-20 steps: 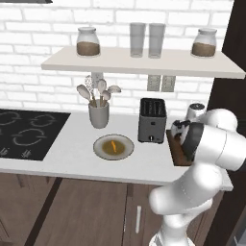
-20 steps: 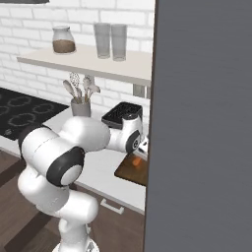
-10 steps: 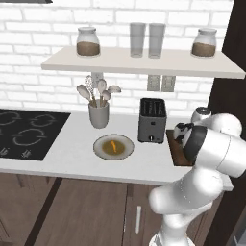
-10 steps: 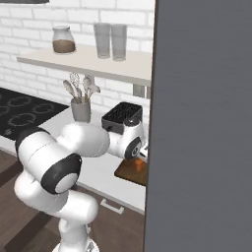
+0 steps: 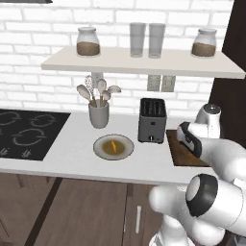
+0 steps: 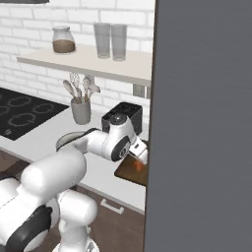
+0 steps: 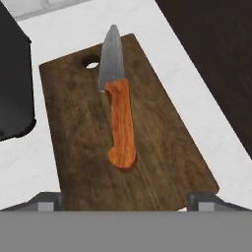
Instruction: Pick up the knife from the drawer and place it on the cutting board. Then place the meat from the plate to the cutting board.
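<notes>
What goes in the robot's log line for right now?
knife: flat on board | meat: on plate | end effector: open, above board

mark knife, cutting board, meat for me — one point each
knife (image 7: 121, 125), hand view, middle of its orange handle.
cutting board (image 7: 162, 142), hand view, bare wood beside the handle.
meat (image 5: 113, 145), left base view, middle of the thin orange strip on the plate.
</notes>
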Robot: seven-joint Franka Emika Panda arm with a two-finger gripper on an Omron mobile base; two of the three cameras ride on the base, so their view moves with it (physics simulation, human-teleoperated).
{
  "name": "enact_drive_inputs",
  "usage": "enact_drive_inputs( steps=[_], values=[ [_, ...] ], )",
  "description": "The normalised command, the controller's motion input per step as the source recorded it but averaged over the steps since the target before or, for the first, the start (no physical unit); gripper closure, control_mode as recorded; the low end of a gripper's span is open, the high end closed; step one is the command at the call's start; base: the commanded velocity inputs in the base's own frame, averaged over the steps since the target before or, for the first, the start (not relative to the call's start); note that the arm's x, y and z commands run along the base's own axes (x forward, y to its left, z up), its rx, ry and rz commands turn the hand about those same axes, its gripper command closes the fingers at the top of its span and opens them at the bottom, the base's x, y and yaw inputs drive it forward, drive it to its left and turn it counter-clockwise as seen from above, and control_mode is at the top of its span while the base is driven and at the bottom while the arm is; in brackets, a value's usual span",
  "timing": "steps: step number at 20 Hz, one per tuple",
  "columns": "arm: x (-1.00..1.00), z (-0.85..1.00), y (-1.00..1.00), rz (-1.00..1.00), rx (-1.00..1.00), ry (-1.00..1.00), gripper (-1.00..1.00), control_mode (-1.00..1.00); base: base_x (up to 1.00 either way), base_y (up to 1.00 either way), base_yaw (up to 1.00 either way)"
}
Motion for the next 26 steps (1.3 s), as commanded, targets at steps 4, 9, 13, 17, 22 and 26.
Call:
enact_drive_inputs(
  steps=[4, 9, 13, 17, 22, 26],
  values=[
    [-0.30, 0.26, 0.73, 0.00, -0.03, 0.00, -1.00, -1.00, 0.00, 0.00, 0.00],
    [0.07, 0.30, 0.90, 0.02, 0.00, 0.00, -1.00, -1.00, 0.00, 0.00, 0.00],
    [0.25, 0.33, 0.83, 0.11, 0.01, 0.03, -1.00, -1.00, 0.00, 0.00, 0.00],
    [0.11, 0.09, 0.66, 0.26, 0.01, 0.11, -1.00, -1.00, 0.00, 0.00, 0.00],
    [0.11, 0.00, 0.62, 0.31, 0.00, 0.10, -1.00, -1.00, 0.00, 0.00, 0.00],
    [0.17, -0.02, 0.69, 0.20, 0.00, 0.04, -1.00, -1.00, 0.00, 0.00, 0.00]
  ],
)
